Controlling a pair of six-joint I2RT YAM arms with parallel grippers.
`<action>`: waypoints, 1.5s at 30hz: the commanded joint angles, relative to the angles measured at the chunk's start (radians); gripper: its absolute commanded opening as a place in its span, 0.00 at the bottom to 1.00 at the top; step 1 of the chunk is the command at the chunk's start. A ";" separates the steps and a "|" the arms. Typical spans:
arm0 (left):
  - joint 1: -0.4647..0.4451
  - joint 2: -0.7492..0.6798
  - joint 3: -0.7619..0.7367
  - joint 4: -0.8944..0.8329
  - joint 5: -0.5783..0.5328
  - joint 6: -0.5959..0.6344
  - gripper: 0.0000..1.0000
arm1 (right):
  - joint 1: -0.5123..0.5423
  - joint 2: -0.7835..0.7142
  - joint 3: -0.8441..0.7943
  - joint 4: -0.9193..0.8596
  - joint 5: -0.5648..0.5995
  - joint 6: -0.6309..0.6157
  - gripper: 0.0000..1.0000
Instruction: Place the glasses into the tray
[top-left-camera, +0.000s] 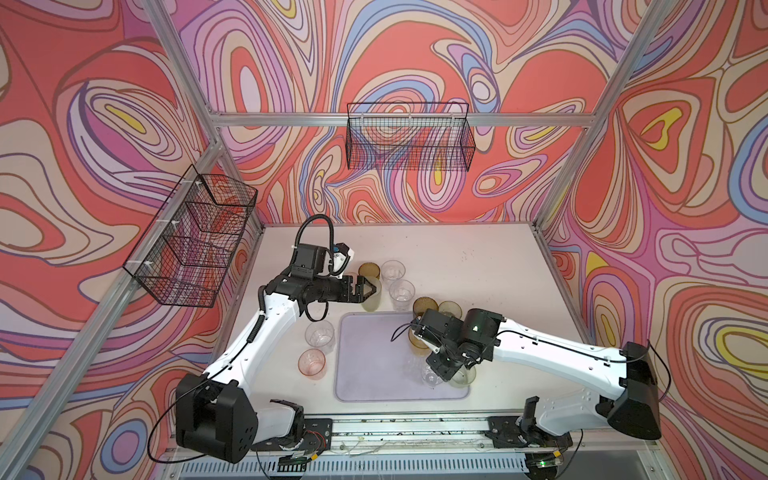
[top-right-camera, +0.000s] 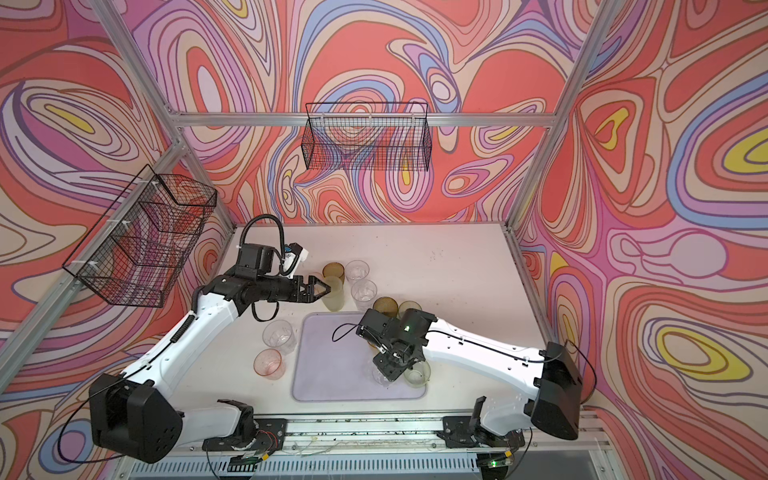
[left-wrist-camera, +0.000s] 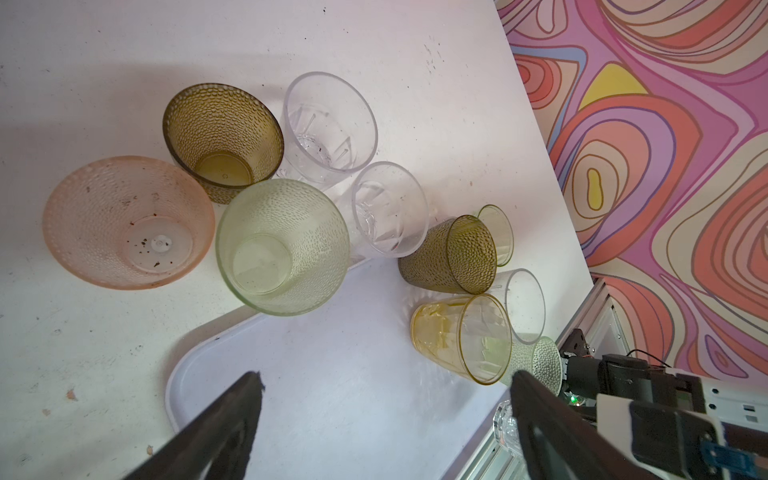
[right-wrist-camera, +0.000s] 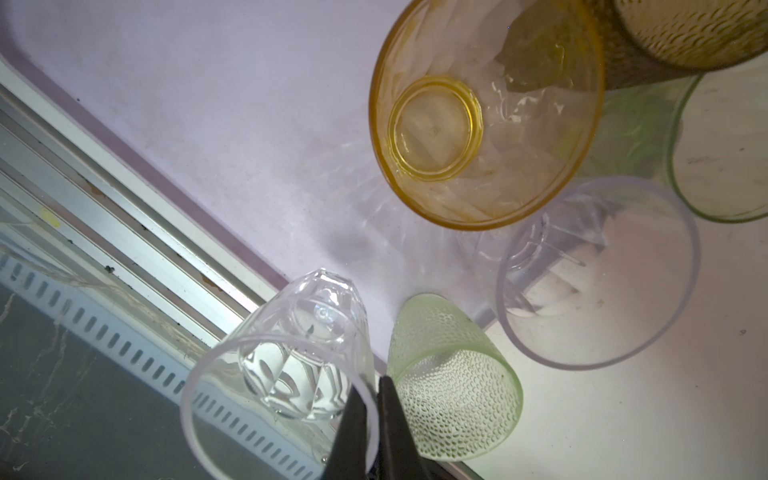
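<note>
Right claw (right-wrist-camera: 376, 386) pinches a clear faceted tumbler (right-wrist-camera: 299, 365) by its rim over the lilac tray (right-wrist-camera: 208, 104). Left claw (left-wrist-camera: 386, 382) gapes open.

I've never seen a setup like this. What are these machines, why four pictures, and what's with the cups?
They are two robot arms mounted at the front of a white table, each ending in a two-fingered gripper. Two pictures look down from overhead; two come from cameras on the arms' wrists. Coloured tumblers stand around a lilac tray; an amber-yellow tumbler is already on it. The right gripper pinches a clear tumbler by its rim. The left gripper hangs open near a pale green tumbler, holding nothing.
</note>
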 joint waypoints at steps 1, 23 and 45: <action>0.000 0.006 0.001 0.009 0.000 0.011 0.96 | 0.007 0.011 -0.021 0.038 0.006 0.026 0.00; -0.001 0.009 0.000 0.010 0.002 0.009 0.96 | 0.006 0.009 -0.128 0.113 0.049 0.146 0.00; -0.002 0.011 0.000 0.010 0.004 0.008 0.96 | 0.007 0.044 -0.165 0.169 0.088 0.175 0.00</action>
